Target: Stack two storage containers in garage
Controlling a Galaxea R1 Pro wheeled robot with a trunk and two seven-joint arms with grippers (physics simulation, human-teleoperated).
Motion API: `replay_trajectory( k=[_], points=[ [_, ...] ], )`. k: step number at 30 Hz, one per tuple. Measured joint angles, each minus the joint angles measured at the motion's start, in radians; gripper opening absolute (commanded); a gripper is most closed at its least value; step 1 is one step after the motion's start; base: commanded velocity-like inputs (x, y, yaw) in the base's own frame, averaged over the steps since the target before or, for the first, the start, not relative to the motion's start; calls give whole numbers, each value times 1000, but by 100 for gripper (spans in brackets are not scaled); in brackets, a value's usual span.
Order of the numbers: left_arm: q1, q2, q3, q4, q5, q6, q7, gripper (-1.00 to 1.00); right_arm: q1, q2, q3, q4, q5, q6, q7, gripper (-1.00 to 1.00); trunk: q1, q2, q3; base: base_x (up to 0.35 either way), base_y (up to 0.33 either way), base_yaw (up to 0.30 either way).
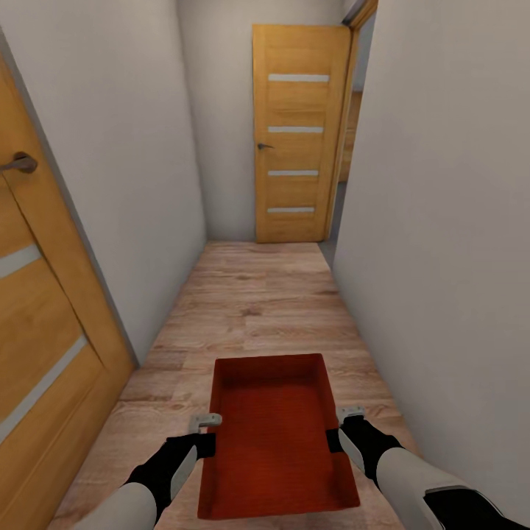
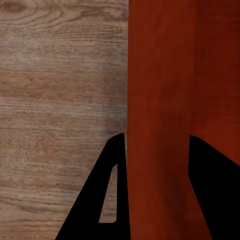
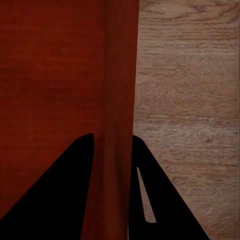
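Note:
One red-orange storage container (image 1: 276, 434) hangs level in front of me above a light wood-plank floor, carried between both arms. My left gripper (image 1: 210, 444) is shut on its left wall, and the left wrist view shows that red wall (image 2: 157, 125) running between the two black fingers (image 2: 112, 195). On the opposite side my right gripper (image 1: 333, 439) is shut on the right wall, which stands as a red strip (image 3: 117, 100) between its fingers (image 3: 150, 200). The bin is empty inside. The second container is out of view.
I am in a narrow corridor with pale walls close on both sides. A wooden door (image 1: 44, 324) with a metal handle (image 1: 20, 163) stands at the near left. At the corridor's end another wooden door (image 1: 298, 136) is swung open beside a dark opening (image 1: 344, 177) on the right.

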Motion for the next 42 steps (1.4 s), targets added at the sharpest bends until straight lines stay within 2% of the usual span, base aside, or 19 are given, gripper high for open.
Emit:
replay_trajectory(
  k=[42],
  points=[
    [0,0,1,0,0,0,-1,-100,0,0,-1,0,1,0,0,-100,0,0,0,348,0,0]
  ],
)
